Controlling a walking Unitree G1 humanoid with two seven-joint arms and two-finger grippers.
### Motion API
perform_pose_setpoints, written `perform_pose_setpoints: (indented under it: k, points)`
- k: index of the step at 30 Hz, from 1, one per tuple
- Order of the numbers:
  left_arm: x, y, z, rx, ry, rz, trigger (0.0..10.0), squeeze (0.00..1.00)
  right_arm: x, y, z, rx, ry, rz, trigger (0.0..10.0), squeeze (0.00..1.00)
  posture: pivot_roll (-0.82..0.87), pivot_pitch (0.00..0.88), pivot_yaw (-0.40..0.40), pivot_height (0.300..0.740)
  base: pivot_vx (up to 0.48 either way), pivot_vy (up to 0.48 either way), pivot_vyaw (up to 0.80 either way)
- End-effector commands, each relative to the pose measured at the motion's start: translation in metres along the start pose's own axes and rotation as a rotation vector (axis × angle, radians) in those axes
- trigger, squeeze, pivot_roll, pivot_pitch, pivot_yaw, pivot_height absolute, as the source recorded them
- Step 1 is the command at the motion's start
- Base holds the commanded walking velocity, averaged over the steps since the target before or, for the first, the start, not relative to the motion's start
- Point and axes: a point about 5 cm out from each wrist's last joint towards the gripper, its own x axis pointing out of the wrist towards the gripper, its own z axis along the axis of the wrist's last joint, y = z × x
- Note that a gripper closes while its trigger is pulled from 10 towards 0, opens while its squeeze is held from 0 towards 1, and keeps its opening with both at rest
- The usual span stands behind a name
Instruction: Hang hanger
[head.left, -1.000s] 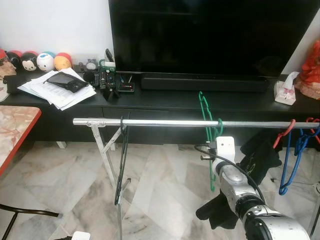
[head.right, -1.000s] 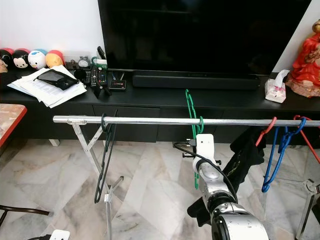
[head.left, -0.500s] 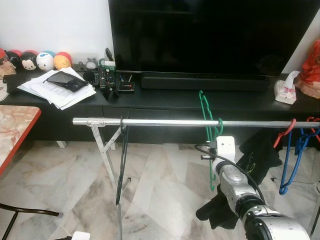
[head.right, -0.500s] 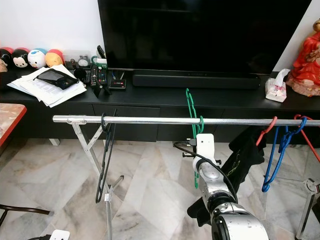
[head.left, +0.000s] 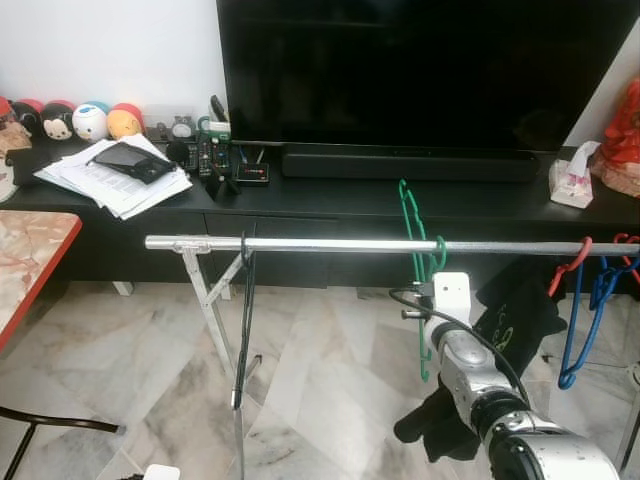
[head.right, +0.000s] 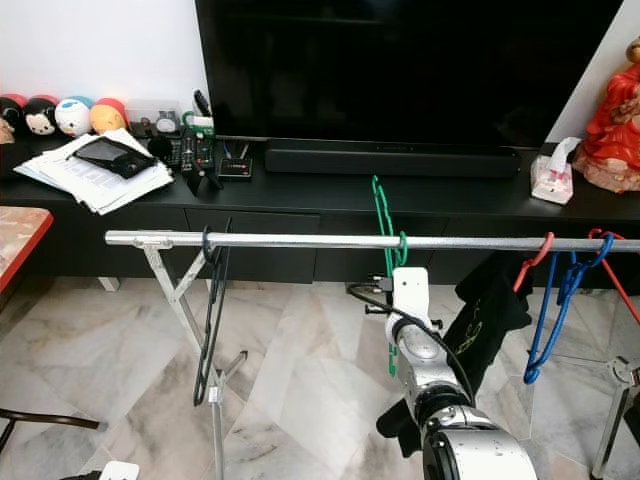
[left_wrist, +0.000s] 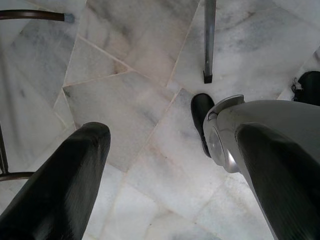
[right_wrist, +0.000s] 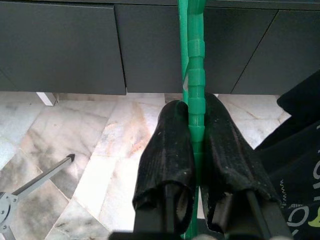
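Observation:
A green hanger (head.left: 409, 215) is hooked over the silver rail (head.left: 330, 244) near its middle, with part of it tilted up above the rail toward the TV stand. My right gripper (right_wrist: 195, 107) is shut on the hanger's green bar (right_wrist: 194, 75), just below the rail. In the eye views the right wrist's white camera box (head.left: 450, 296) hides the fingers. My left gripper (left_wrist: 172, 132) hangs low over the marble floor and is open with nothing between its fingers (left_wrist: 75, 170).
A black hanger (head.left: 243, 320) hangs at the rail's left end by the rack's leg (head.left: 212, 310). A black garment (head.left: 520, 310), a blue hanger (head.left: 577, 320) and a red hanger (head.left: 570, 262) hang at the right. Behind stand the black TV console (head.left: 330, 205) and TV (head.left: 420, 70).
The black hanger's lower end has swung slightly to the right. My right gripper stays shut on the green hanger in nearly the same place.

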Motion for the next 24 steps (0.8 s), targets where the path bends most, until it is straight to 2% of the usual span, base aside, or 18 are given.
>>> perform_pose_setpoints:
  k: [1,3,4,5,15,24]
  points:
    - [-0.0011,0.0008,-0.0063,0.022,0.026,0.000,10.0,0.00,-0.0005,-0.0026,0.0008,0.011,-0.016,-0.015,10.0,0.00,0.01,0.000,-0.075,0.740,0.000,0.000,0.00]
    - [-0.0011,0.0009,-0.0062,0.022,0.026,0.000,10.0,0.00,-0.0004,-0.0025,0.0017,0.019,-0.021,-0.011,10.0,0.00,0.01,0.000,-0.075,0.740,0.000,0.000,0.00]
    - [-0.0011,0.0010,-0.0061,0.022,0.026,0.000,10.0,0.00,-0.0003,-0.0025,0.0023,0.022,-0.024,-0.009,10.0,0.23,0.01,0.000,-0.075,0.740,0.000,0.000,0.00]
    - [-0.0011,0.0010,-0.0061,0.022,0.026,0.001,10.0,0.00,-0.0002,-0.0025,0.0028,0.024,-0.026,-0.009,10.0,1.00,0.01,0.000,-0.075,0.740,0.000,0.000,0.00]
    - [-0.0011,0.0013,-0.0061,0.023,0.026,0.002,10.0,0.00,-0.0003,-0.0028,0.0036,0.028,-0.036,-0.016,10.0,1.00,0.02,0.000,-0.075,0.740,0.000,0.000,0.00]
    - [-0.0012,0.0004,-0.0067,0.024,0.028,-0.004,10.0,0.00,-0.0007,-0.0006,-0.0039,0.000,0.021,-0.004,10.0,1.00,0.01,0.000,-0.074,0.740,0.000,0.000,0.00]
